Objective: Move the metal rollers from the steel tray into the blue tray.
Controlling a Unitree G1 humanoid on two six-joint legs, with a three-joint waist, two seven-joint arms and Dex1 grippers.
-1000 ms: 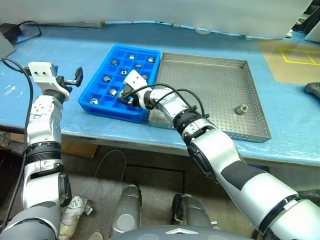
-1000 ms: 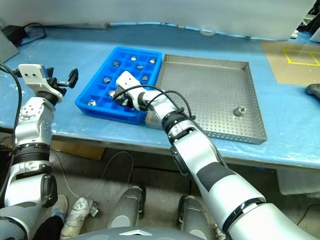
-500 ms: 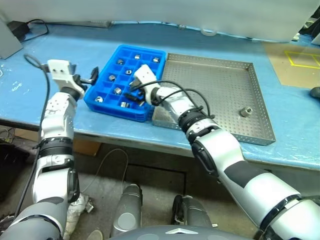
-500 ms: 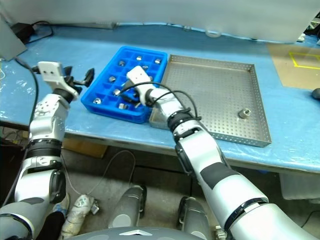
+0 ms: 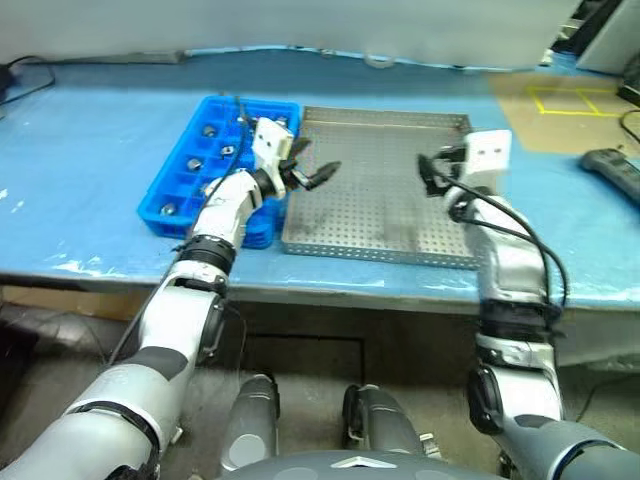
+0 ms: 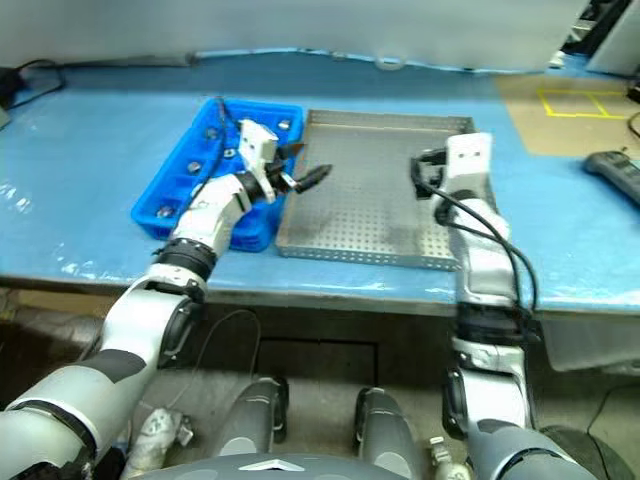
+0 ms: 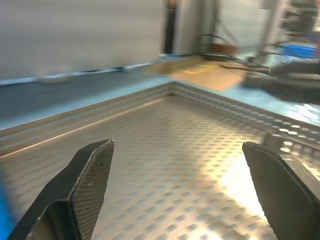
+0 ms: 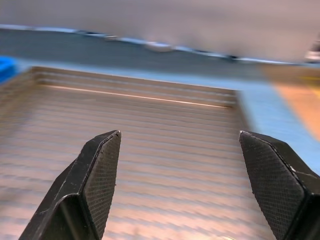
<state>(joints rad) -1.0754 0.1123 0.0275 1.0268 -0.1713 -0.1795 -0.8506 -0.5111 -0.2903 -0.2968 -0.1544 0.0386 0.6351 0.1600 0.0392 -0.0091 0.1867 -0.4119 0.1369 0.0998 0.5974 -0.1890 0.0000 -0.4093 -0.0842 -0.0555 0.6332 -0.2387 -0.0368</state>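
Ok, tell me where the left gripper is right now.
In the head views the left gripper hovers open over the steel tray's left portion, just right of the blue tray; the right gripper faces it across the tray.

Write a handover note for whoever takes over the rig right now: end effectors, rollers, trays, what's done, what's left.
Left end effector: open, empty, over the left part of the steel tray.
Right end effector: open, empty, over its right part.
Done: several rollers sit in compartments of the blue tray.
Left: a roller is on the steel tray floor by the right wall, and the right arm hides its near right corner. Check there for another roller.
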